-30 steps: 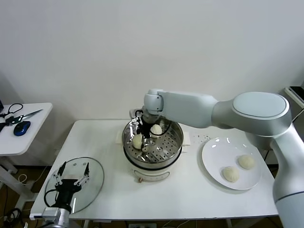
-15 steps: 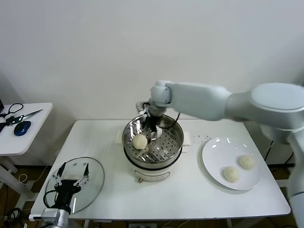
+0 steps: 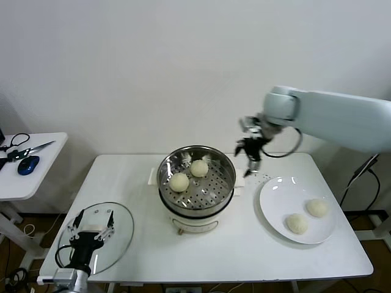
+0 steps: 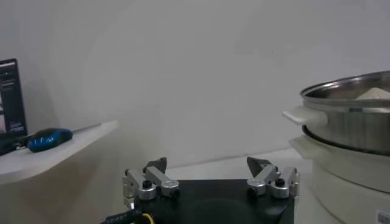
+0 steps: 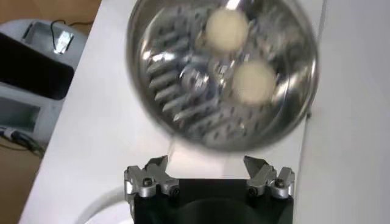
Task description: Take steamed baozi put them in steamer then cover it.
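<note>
The steel steamer (image 3: 197,177) stands mid-table on its white pot base and holds two baozi (image 3: 179,181) (image 3: 199,167). Two more baozi (image 3: 297,223) (image 3: 316,207) lie on the white plate (image 3: 272,201) at the right. My right gripper (image 3: 249,152) is open and empty in the air between steamer and plate; its wrist view shows the steamer (image 5: 177,103) with both buns (image 5: 226,26) (image 5: 254,81) beyond the open gripper (image 5: 206,165). The glass cover (image 3: 119,235) lies flat at the front left. My left gripper (image 3: 93,220) hangs open over it, also seen in its wrist view (image 4: 211,168).
A small side table (image 3: 36,165) at the left holds scissors (image 3: 30,148) and a blue mouse (image 3: 27,164). The left wrist view shows the steamer's rim and handle (image 4: 347,112) to one side.
My right gripper let go of a baozi in the steamer, rose and swung right toward the plate. The steamer now holds two buns. The left arm has not moved.
</note>
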Tool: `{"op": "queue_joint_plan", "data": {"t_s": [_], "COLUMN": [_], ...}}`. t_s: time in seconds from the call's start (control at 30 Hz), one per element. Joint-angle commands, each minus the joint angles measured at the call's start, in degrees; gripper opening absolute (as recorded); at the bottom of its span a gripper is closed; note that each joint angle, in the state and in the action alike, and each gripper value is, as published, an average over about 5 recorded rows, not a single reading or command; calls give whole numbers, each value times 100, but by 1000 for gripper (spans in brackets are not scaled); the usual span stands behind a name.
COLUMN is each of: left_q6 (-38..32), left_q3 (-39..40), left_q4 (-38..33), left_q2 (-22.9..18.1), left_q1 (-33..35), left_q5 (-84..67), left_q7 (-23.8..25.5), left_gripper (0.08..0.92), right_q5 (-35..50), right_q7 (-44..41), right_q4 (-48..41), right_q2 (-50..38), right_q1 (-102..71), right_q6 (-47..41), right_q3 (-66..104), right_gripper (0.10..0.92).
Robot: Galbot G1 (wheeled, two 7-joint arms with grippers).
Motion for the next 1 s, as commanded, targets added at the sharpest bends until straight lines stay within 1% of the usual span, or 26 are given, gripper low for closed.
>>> {"op": "queue_joint_plan", "data": {"t_s": [0.03, 0.2, 0.47, 1.0], "left_q6": [20, 32, 53, 55], "left_q3": [-1, 3, -64, -77], "left_q4": [-49, -56, -41, 48], "left_q2": [-46, -105, -118, -88], "left_q1": [34, 57, 62, 32], "left_q5": [82, 142, 96, 99], "left_q7": [1, 0, -6, -2], "left_gripper": [823, 823, 823, 823], "right_q5": [-1594, -2157, -2718, -2845], "right_q7": [-57, -58, -35, -50], "right_q4": [422, 48, -538, -866], "right_q2": [-1721, -1785, -1601, -1208], "right_q1": [-1755, -2883, -3907, -4214], "right_q6": [156, 306, 499, 496], "right_q3": [1095, 2003, 2766, 2954], "right_gripper": [823, 823, 823, 823]}}
